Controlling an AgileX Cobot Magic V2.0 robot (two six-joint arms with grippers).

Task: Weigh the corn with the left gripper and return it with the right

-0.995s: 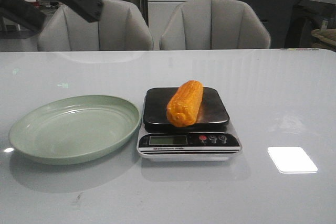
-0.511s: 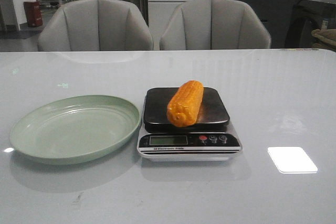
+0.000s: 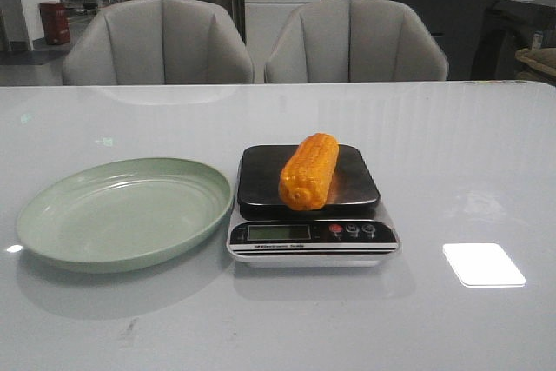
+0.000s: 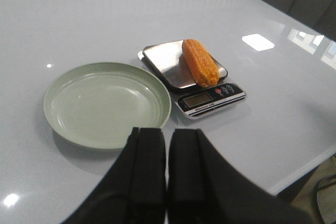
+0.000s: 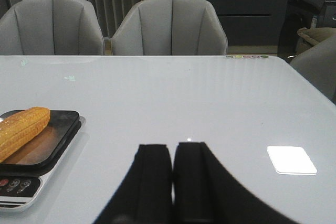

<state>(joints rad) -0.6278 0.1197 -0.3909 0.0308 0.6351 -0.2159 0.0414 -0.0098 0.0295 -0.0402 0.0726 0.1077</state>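
Corn resting on scale mid-counter, both end effectors closed empty; next, right pickup to plate.

The scale's display digits are too small to read (the corn is cut off in the right wrist view)

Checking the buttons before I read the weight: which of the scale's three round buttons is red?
The one nearest the display on the scale: red button. The other two, farther right, are dark.
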